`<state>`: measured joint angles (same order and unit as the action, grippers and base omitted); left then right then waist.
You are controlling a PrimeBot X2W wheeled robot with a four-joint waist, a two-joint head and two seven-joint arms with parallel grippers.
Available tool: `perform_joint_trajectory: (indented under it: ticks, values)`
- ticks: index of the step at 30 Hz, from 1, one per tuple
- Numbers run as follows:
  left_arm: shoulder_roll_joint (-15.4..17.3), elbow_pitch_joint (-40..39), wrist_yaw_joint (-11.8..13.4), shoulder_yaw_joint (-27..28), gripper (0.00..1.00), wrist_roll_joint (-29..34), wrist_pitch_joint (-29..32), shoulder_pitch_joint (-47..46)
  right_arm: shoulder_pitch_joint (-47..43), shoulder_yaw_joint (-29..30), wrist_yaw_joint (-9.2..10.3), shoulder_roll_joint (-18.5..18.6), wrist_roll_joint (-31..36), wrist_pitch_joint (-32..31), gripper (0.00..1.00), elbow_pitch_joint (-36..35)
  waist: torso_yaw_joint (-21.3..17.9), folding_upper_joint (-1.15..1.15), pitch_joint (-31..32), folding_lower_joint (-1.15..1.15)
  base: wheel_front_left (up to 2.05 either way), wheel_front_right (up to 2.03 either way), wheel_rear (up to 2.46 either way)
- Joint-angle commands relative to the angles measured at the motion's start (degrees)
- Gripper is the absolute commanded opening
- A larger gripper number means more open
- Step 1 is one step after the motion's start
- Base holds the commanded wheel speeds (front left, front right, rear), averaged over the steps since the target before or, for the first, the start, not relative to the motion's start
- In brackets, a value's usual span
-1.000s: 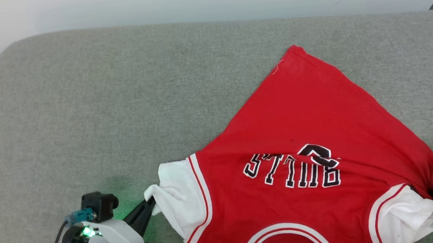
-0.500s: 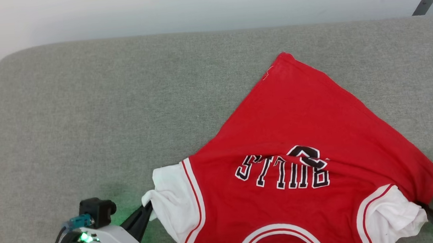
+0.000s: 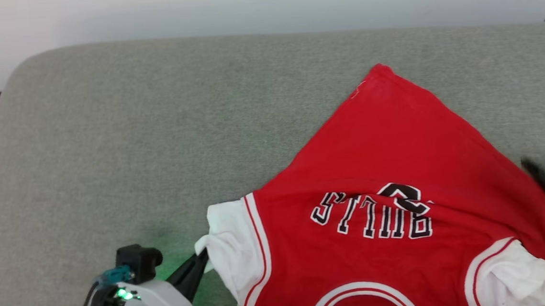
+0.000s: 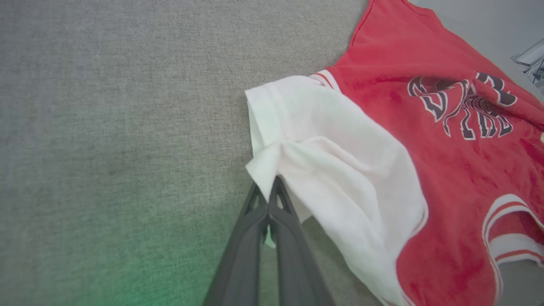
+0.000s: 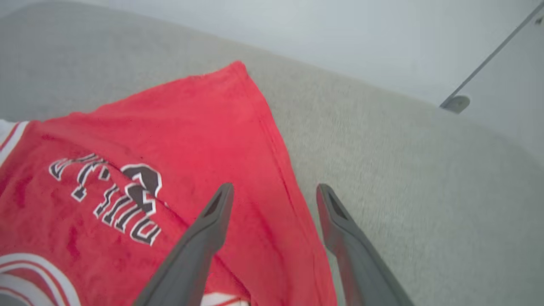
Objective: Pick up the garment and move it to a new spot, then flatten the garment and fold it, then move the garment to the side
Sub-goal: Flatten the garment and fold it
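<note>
Red shirt [image 3: 383, 164] lies flat-ish on the grey padded surface [image 3: 156, 132], in its right, near part, print side up. Collar with striped trim sits at the near edge and 1 red hem corner points to the far side. Black "BULLS" lettering reads upside down in the head view, with a crease running across it that swallows part of the number, so only a 2 shows. The 2 white sleeves are at near left and near right. Left gripper [image 4: 272, 183] comes in from the near left with both fingers pressed together on a bunched corner of the left sleeve. White cloth is pinched between the tips and pulled into a small peak. A green glow falls on the surface around that arm. The right sleeve is crumpled and loose at the near right, with nothing on it. Right gripper [image 5: 275, 189] is at the shirt's right side edge, fingers spread wide, holding nothing. In its wrist view, 1 finger is over red cloth and the other over bare grey surface, so it straddles the edge. It is raised clear of the cloth. It is motion-blurred in the head view. Pale wall [image 3: 262, 5] runs behind the far edge.
</note>
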<state>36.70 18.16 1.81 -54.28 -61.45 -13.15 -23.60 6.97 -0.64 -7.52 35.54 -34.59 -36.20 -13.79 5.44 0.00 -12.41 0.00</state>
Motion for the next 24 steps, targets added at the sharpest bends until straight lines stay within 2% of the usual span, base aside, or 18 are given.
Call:
perform_joint_trajectory:
  ticks: [1,4,8,16,24]
  values:
    - [-0.6,0.1,-0.4,-0.2,0.0,0.6,-0.1,-1.0,3.6,-1.4,0.06,0.3,1.0,1.7,1.0,0.1,1.6,0.0,-1.1,0.0,0.0,0.0,0.0]
    - [-1.7,0.3,-1.0,-0.5,0.0,1.2,0.0,-2.3,11.4,-5.4,0.06,1.2,2.6,6.1,1.0,3.0,3.3,0.0,-2.2,0.0,0.0,0.0,0.0]
    - [-3.6,1.2,-2.0,-1.2,0.0,2.3,0.1,-4.4,22.3,-12.5,0.06,1.6,3.3,9.7,1.0,12.5,6.0,0.0,-4.0,0.0,0.0,0.0,0.0]
    - [-9.0,4.7,-5.3,-3.6,0.0,4.3,0.7,-9.4,40.2,-26.8,0.06,2.9,-0.3,8.6,1.0,34.0,13.0,0.0,-7.6,0.0,0.0,0.0,0.0]
    - [-14.0,8.8,-8.0,-5.6,0.0,5.8,0.4,-13.9,50.8,-37.9,0.06,3.9,-4.2,4.4,1.0,48.4,18.5,0.0,-10.9,0.0,0.0,0.0,0.0]
